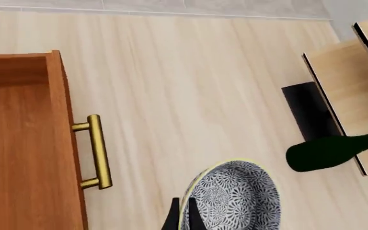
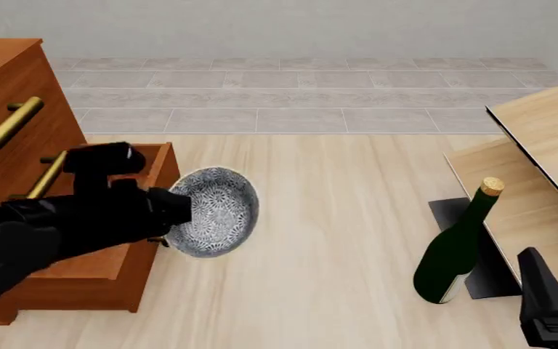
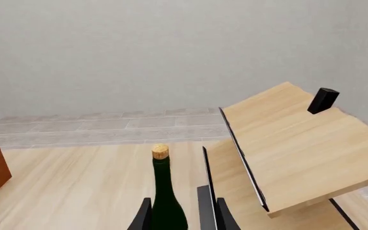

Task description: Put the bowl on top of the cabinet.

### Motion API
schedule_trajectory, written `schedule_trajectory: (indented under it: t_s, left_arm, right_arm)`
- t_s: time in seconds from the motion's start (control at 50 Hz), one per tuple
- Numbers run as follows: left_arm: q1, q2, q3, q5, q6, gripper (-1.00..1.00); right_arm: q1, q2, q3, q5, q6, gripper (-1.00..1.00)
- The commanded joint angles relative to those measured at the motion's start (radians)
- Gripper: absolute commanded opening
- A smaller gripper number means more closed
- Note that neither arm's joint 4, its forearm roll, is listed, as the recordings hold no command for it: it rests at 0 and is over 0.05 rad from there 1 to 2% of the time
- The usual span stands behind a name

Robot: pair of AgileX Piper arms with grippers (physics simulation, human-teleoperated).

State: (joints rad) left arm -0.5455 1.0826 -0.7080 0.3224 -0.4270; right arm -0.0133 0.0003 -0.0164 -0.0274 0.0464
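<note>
The bowl hangs tilted on its side in the air, its blue-grey floral inside facing the front camera. My left gripper is shut on its rim, just in front of the cabinet's open lower drawer. The reddish-brown cabinet stands at the far left, its top higher than the bowl. In the left wrist view the bowl sits beside my fingers, with the drawer and its brass handle beyond. My right gripper is low at the right, open and holding nothing.
A dark green corked bottle stands upright at the right, ahead of the right gripper. Pale light-wood furniture with tilted panels and a black base fills the right side. Grey tiled floor lies behind the table.
</note>
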Motion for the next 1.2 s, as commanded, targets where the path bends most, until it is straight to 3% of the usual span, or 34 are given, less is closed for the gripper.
schedule_trajectory:
  t_s: [0.02, 0.2, 0.3, 0.64, 0.84, 1.14, 1.2]
  left_arm:
    - [0.111, -0.096, -0.134, 0.253, -0.033, -1.0]
    - [0.13, -0.105, -0.258, 0.386, -0.051, -1.0]
    - [0.134, -0.086, -0.276, 0.42, -0.14, -1.0]
    - [0.178, -0.062, -0.422, 0.585, -0.255, -1.0]
    - [0.222, -0.015, -0.585, 0.695, -0.269, -1.0]
    - [0.334, 0.085, -0.92, 0.888, -0.188, -1.0]
    - [0.34, 0.088, -0.928, 0.894, -0.201, -1.0]
  right_arm:
    - [0.002, 0.0, -0.003, 0.004, -0.003, 1.0]
    - [0.003, 0.0, 0.007, -0.002, -0.007, 1.0]
    - [0.005, 0.0, 0.012, -0.007, -0.01, 1.0]
    - [0.002, 0.0, 0.007, -0.006, -0.006, 1.0]
    - [0.004, 0.0, -0.001, 0.001, -0.005, 1.0]
    - [0.001, 0.0, 0.0, -0.001, -0.001, 1.0]
    - [0.001, 0.0, 0.001, -0.002, -0.001, 1.0]
